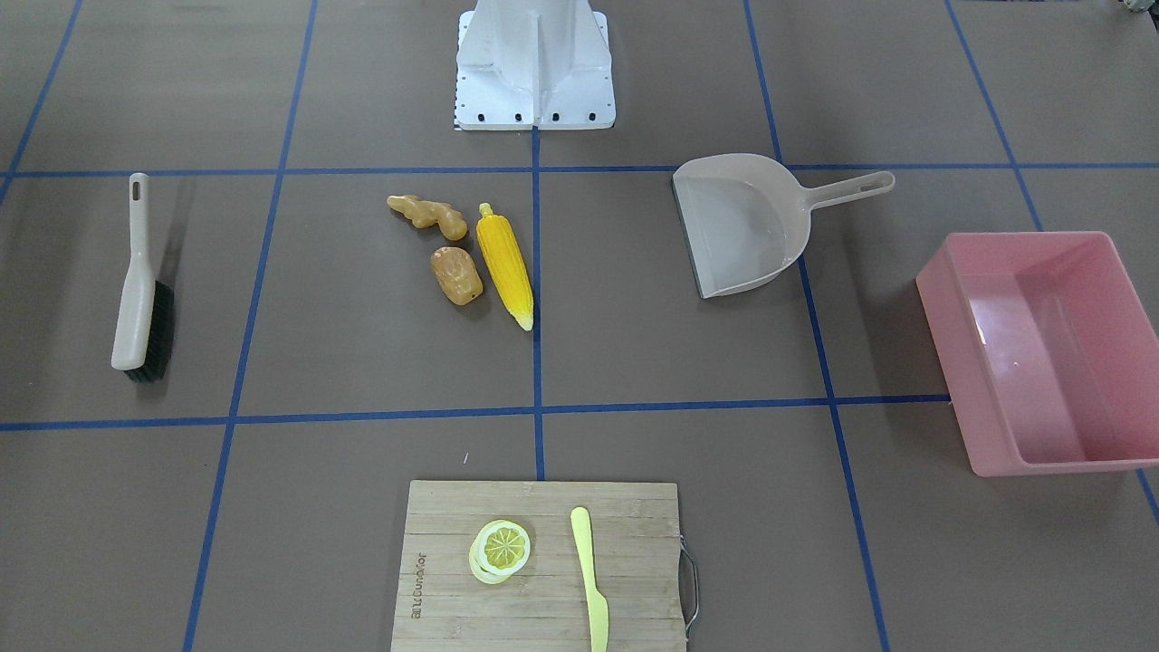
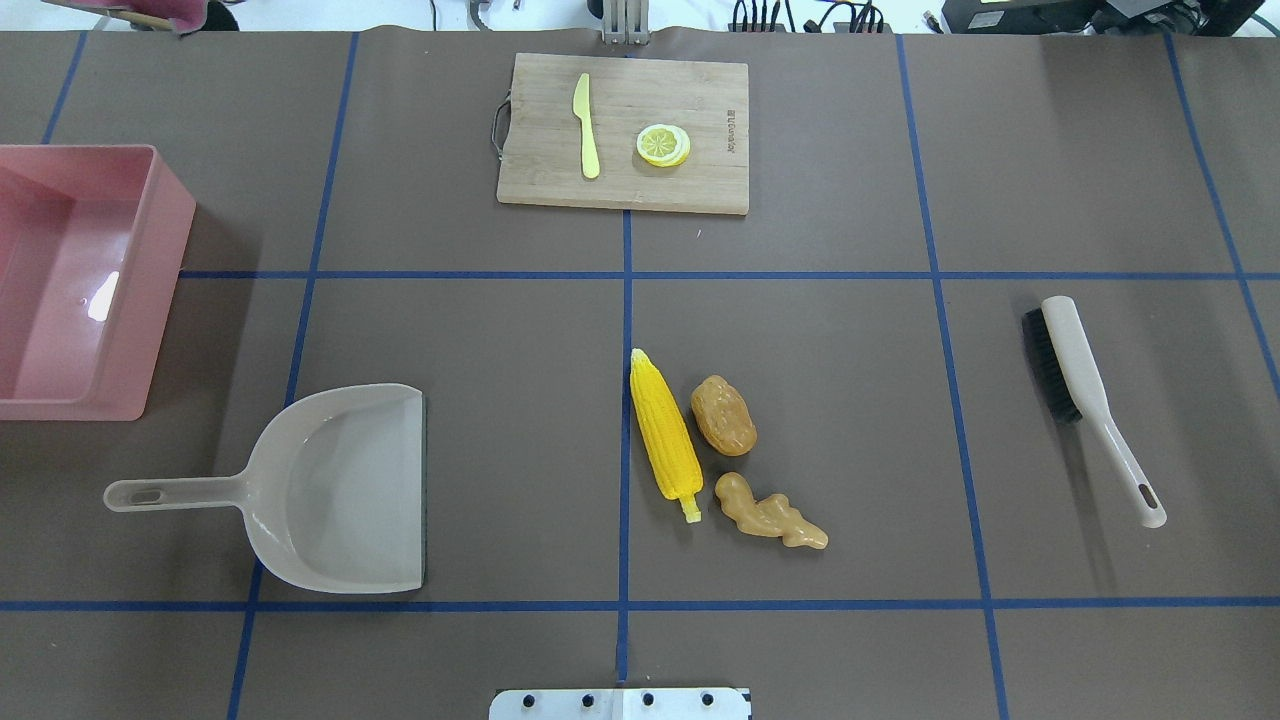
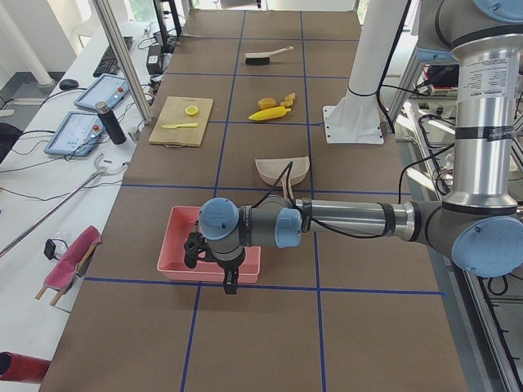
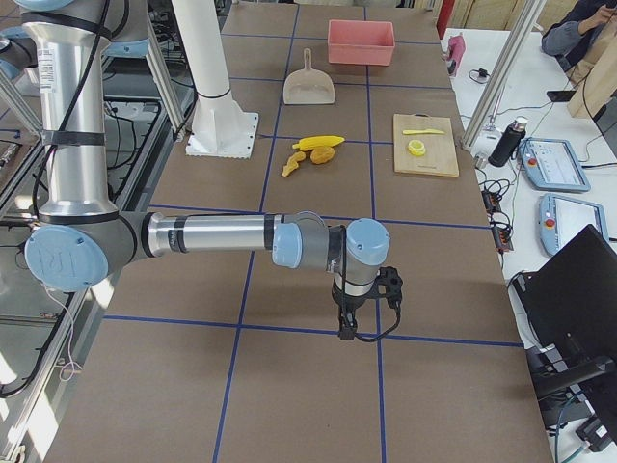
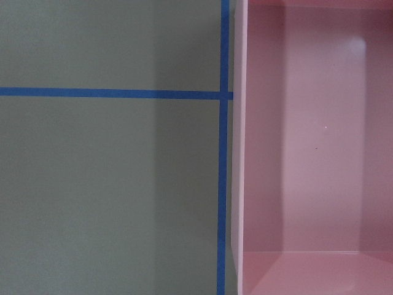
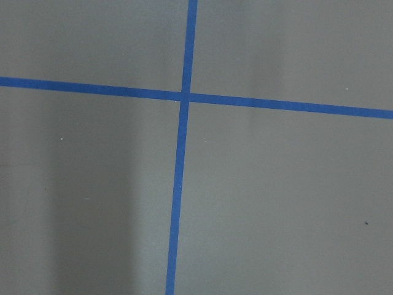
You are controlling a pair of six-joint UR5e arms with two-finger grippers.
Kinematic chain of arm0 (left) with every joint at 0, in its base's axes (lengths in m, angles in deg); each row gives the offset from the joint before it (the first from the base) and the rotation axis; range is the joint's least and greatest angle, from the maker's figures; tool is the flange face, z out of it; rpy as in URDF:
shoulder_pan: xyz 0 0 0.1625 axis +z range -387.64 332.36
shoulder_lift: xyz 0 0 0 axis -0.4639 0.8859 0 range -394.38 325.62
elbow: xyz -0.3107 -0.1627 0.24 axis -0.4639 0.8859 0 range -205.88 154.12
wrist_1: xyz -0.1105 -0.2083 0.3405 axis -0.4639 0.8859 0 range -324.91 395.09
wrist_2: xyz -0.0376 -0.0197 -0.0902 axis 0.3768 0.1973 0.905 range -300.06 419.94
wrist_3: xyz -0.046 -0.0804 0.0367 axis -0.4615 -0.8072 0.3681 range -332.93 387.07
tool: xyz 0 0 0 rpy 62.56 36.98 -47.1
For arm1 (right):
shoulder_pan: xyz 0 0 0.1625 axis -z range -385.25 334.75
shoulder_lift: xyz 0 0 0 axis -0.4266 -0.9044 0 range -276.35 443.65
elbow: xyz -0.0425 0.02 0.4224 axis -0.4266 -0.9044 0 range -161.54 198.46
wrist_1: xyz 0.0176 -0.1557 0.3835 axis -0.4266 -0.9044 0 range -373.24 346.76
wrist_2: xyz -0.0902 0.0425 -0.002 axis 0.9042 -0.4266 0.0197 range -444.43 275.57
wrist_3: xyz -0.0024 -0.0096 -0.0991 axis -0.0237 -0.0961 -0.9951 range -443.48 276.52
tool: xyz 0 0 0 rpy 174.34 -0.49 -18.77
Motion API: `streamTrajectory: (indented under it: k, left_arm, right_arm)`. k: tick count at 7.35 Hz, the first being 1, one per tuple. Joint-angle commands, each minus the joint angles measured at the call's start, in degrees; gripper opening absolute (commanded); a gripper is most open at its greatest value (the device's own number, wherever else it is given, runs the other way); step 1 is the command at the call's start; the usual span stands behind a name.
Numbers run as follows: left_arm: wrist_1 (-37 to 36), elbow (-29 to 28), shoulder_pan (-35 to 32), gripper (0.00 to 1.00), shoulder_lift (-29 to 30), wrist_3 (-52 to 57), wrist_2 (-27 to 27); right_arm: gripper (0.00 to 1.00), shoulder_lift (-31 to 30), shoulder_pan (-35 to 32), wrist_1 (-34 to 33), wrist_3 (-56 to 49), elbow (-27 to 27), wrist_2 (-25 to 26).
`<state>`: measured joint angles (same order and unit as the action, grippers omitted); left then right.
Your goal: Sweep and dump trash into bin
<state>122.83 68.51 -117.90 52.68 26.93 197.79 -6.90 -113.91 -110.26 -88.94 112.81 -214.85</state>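
Note:
The trash lies together mid-table: a yellow corn cob (image 2: 664, 436), a golden-brown potato-like lump (image 2: 723, 414) and a knobbly tan ginger root (image 2: 770, 513). The empty pink bin (image 2: 165, 260) stands at the table's left end and fills the right of the left wrist view (image 5: 295, 153). My left gripper (image 3: 231, 284) hangs over the bin's outer edge, seen only in the exterior left view. My right gripper (image 4: 345, 331) hangs over a blue tape crossing at the table's right end, far from the trash. I cannot tell whether either is open or shut.
A beige dustpan (image 2: 340, 490) lies between bin and trash, its mouth toward the trash. A beige hand brush (image 2: 1080, 385) lies to the right. A wooden cutting board (image 2: 620, 90) at the far edge holds a lemon slice (image 2: 663, 145) and a yellow-green knife (image 2: 586, 125).

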Motion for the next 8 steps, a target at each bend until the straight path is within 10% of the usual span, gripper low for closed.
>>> streamTrajectory:
  k: [1, 8]
  left_arm:
    - [-0.03, 0.00, 0.00, 0.99, -0.05, -0.04, -0.04]
    - [-0.03, 0.00, 0.00, 0.99, -0.05, -0.04, -0.04]
  right_arm:
    - [1.00, -0.93, -0.02, -0.19, 0.01, 1.10, -0.01]
    - [1.00, -2.26, -0.02, 0.25, 0.10, 3.46, 0.16]
